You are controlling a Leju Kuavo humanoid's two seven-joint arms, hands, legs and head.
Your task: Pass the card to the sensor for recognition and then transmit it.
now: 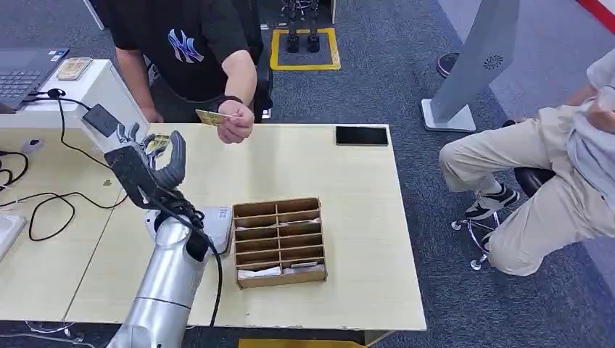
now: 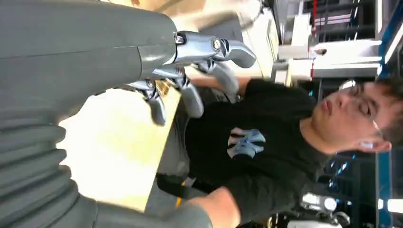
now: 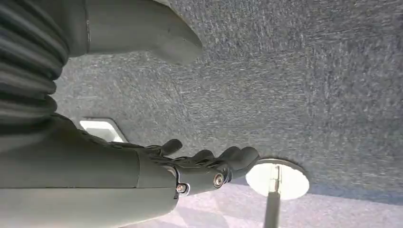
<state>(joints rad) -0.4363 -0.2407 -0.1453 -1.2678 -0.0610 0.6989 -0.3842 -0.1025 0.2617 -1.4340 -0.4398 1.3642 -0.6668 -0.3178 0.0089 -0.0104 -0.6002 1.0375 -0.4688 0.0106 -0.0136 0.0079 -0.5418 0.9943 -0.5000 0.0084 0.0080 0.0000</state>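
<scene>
Above the worktop point(image 1: 348, 181), the left hand point(image 1: 149, 156) hangs open and empty, fingers spread, near a person's hand point(image 1: 236, 129) pinching the card point(image 1: 212, 117).

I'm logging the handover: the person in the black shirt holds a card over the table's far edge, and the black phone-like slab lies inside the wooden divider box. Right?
Not quite. In the head view the black slab lies flat on the table near its far right corner, well apart from the wooden divider box. The rest holds: the person's hand holds the card over the far edge.
</scene>
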